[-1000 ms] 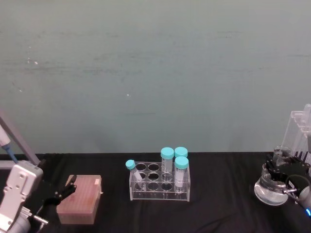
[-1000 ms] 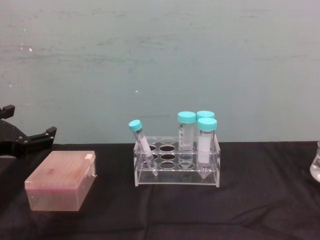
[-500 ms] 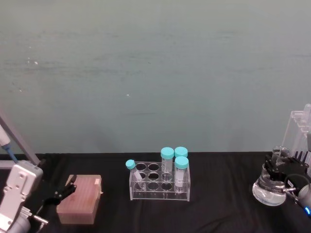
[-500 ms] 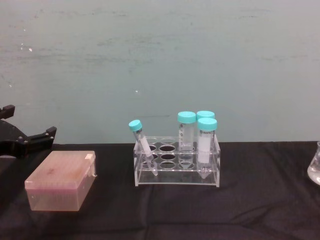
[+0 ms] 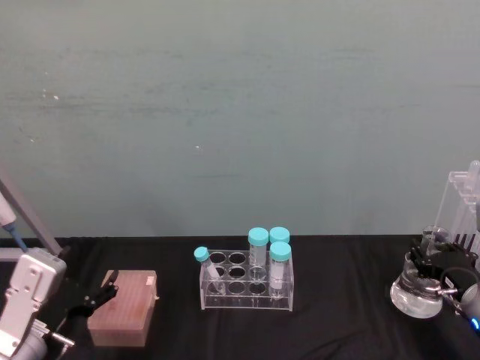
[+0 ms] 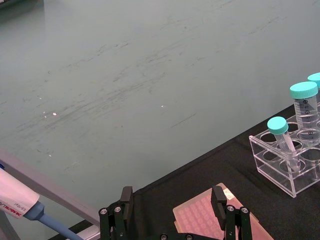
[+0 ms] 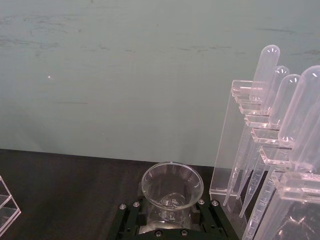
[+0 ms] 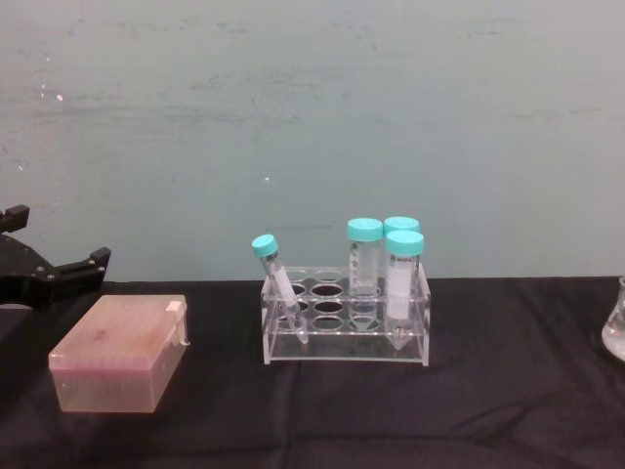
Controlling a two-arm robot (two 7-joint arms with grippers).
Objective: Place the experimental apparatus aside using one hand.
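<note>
**A:** What does the head view show?

**B:** At the lower right edge, the right gripper (image 5: 429,271) is closed around the neck of a conical flask (image 5: 416,291) holding clear liquid. The flask's round base looks to rest on the black tabletop (image 5: 345,300). Just behind it, at the far right edge, stands a tall clear acrylic stand (image 5: 463,206). At centre sits a clear tube rack (image 5: 246,288) with teal-capped tubes. At lower left, the left gripper (image 5: 100,294) hangs beside a pink tip box (image 5: 122,309), holding nothing.

**A:** And the left wrist view?

**B:** The left gripper's two black fingers (image 6: 126,201) stand wide apart along the bottom edge, with the pink tip box (image 6: 207,222) between and beyond them. The tube rack (image 6: 290,162) sits at the right edge.

**A:** The right wrist view?

**B:** The flask's open glass mouth (image 7: 172,185) sits bottom centre, clasped on both sides by the right gripper (image 7: 171,220). Its long axis runs upright. The acrylic stand (image 7: 235,150), loaded with long clear tubes, fills the right side, just beside the flask.

**A:** The chest view?

**B:** The flask (image 8: 615,334) peeks in at the right edge, well apart from the tube rack (image 8: 344,327) at centre. The left gripper (image 8: 59,272) hovers open at the left edge above the tip box (image 8: 119,352).

**A:** Which arm matters next?

**B:** Judging from this, the right one: it already holds the flask, and the stand crowds its outer side.
</note>
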